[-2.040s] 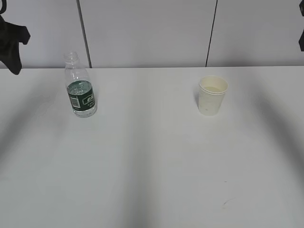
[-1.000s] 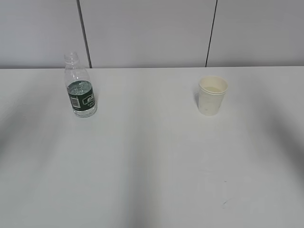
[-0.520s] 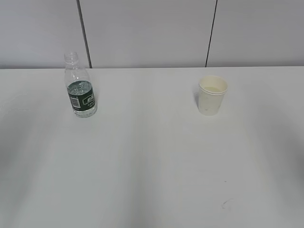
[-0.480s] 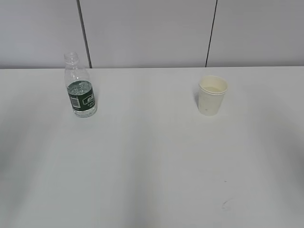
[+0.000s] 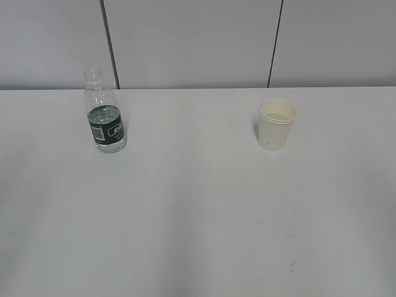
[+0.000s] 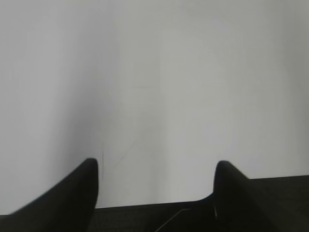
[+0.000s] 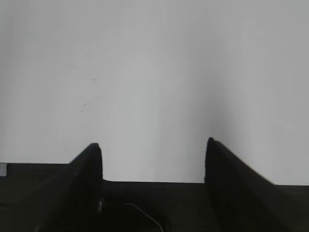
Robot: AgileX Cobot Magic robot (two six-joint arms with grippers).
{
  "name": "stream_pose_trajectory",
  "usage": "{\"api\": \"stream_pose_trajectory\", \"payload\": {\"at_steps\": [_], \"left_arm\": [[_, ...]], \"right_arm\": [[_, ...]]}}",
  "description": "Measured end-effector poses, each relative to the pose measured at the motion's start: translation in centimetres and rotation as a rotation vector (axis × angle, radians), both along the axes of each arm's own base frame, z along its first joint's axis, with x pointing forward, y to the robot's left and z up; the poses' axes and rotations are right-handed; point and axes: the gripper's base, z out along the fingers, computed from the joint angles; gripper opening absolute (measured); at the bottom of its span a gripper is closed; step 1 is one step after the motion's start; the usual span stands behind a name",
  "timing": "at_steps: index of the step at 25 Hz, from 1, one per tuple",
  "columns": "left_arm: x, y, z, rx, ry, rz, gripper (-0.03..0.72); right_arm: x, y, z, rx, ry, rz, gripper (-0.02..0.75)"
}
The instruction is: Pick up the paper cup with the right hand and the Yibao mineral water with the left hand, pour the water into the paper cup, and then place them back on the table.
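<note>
The Yibao mineral water bottle (image 5: pixel 104 117) stands upright at the back left of the white table (image 5: pixel 198 204), uncapped, with water up to its green label. The white paper cup (image 5: pixel 276 124) stands upright at the back right, with a pale pool of liquid showing inside. Neither arm shows in the exterior view. In the left wrist view my left gripper (image 6: pixel 155 166) is open and empty over bare table. In the right wrist view my right gripper (image 7: pixel 153 147) is open and empty over bare table. Neither wrist view shows the bottle or the cup.
A grey panelled wall (image 5: pixel 198 43) runs behind the table's far edge. A small dark scuff (image 5: pixel 291 266) marks the table near the front right and also shows in the right wrist view (image 7: pixel 85 106).
The dark arm parts at the left and right edges two seconds ago have left the exterior view. The arm shadows on the table have faded. Bottle and cup have not moved.
</note>
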Motion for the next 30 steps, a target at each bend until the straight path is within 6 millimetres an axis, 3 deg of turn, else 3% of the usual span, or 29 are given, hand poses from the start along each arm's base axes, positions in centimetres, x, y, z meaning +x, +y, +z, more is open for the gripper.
{"api": "stream_pose_trajectory", "payload": {"at_steps": [10,22,30], "left_arm": [[-5.3,1.1,-0.5,-0.04,-0.207,0.001,0.459],[-10.3,1.8,-1.6,-0.064,-0.388,-0.044,0.459],[-10.3,1.7,-2.8,-0.043,-0.374,-0.078,0.459]], "right_arm": [[-3.7,-0.1,-2.6,-0.03,-0.113,0.034,0.519],[-6.2,-0.1,-5.5,-0.034,-0.242,0.051,0.519],[-6.2,0.0,-5.8,-0.027,-0.243,0.059,0.519]]}}
